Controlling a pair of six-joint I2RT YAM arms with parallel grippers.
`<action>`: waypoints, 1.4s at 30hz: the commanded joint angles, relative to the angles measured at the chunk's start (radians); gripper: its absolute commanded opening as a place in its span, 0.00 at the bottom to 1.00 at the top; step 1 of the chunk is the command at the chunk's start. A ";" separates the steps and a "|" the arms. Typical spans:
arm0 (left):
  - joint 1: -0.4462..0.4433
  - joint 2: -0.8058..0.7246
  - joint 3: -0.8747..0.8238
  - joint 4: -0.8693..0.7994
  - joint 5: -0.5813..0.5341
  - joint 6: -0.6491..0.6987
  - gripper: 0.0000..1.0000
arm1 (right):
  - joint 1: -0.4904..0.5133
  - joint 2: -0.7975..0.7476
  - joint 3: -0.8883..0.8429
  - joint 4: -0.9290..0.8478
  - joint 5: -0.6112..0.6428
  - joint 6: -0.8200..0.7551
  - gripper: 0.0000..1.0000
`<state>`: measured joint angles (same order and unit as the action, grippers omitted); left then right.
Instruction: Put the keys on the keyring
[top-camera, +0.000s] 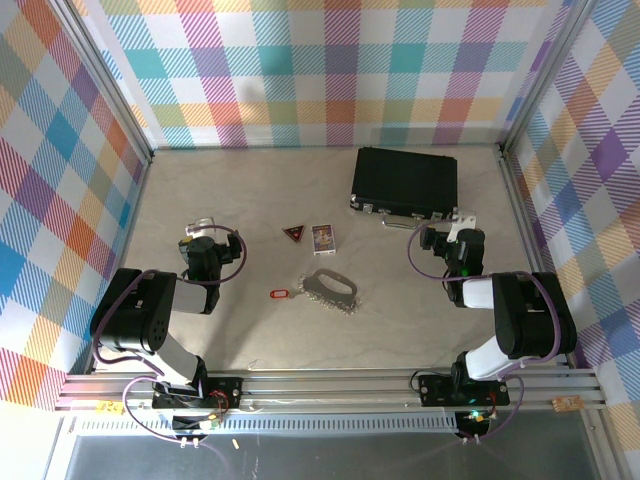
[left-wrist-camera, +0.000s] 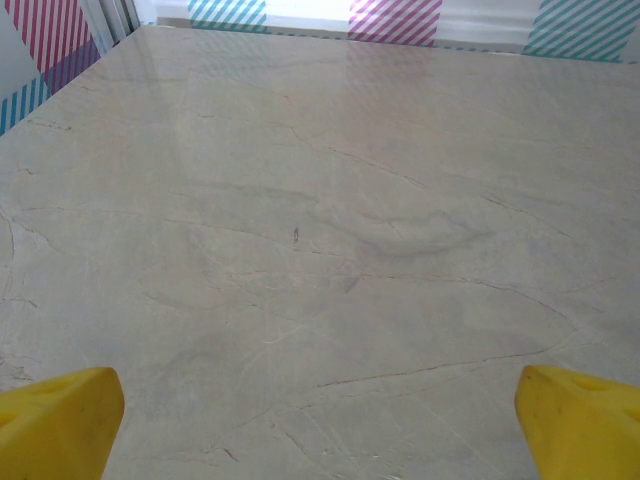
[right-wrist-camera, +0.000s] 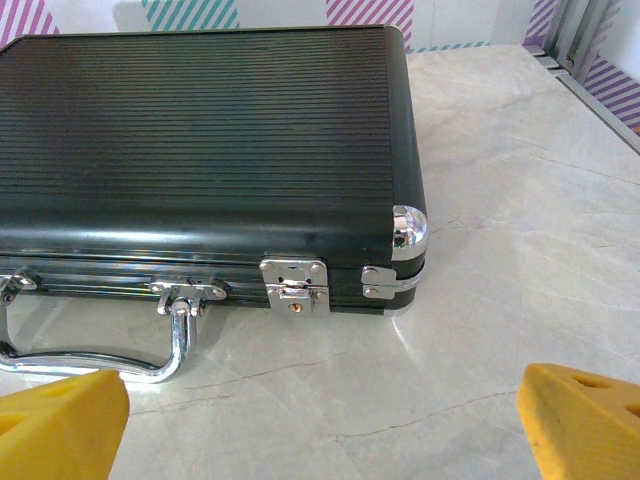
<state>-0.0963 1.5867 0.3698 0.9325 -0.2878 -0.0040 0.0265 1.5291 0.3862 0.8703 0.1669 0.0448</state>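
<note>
Gaping left end effector (top-camera: 200, 227): jaws wide apart, over the left part of the counter (top-camera: 250, 335); well left of the keys.
Left fingertips (left-wrist-camera: 60, 415): yellow, one at each lower corner of the left wrist view; pale marbled counter surface (left-wrist-camera: 320, 250) between them.
Right end effector (top-camera: 447, 230): jaws wide apart, on the right side of the counter; points at the near edge of the black case.
Right fingertips (right-wrist-camera: 585, 420): yellow, at the lower corners of the right wrist view; clear of the case.
Black case (right-wrist-camera: 200, 130): ribbed dark lid, closed, lying flat; chrome corner cap, latch and hinge plates on its near face; sits at the far right of the counter (top-camera: 405, 182).
Case handle (right-wrist-camera: 150, 355): bright metal bail, folded down onto the counter, just above the right end effector's left fingertip in the right wrist view.
Keys (top-camera: 280, 294): small red tag with a thin metal piece, flat on the counter at centre, between the two arms.
Keyring (top-camera: 328, 285): silver-grey oval loop, flat, just right of the keys; a silver chain lies along its left and near edges. Whether keys and loop touch cannot be told.
Triangular badge (top-camera: 293, 232): dark with red edge, beyond the keyring.
Small card (top-camera: 323, 237): rectangular, purple print, just right of the badge.
Enclosure walls (top-camera: 320, 70): pastel plaid panels on three sides.
</note>
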 joint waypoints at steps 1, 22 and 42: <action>0.006 -0.005 0.007 -0.003 0.009 -0.007 1.00 | 0.005 0.006 -0.002 0.012 0.007 0.009 0.99; 0.005 -0.087 0.038 -0.130 0.027 -0.001 1.00 | 0.030 -0.102 0.048 -0.167 -0.001 -0.029 0.99; -0.119 -0.618 0.362 -1.280 0.427 -0.362 1.00 | 0.058 -0.654 0.313 -1.304 -0.186 0.329 0.99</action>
<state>-0.1692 0.9993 0.7124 -0.0925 -0.0269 -0.2829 0.0704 0.9142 0.6792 -0.2089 0.1276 0.3298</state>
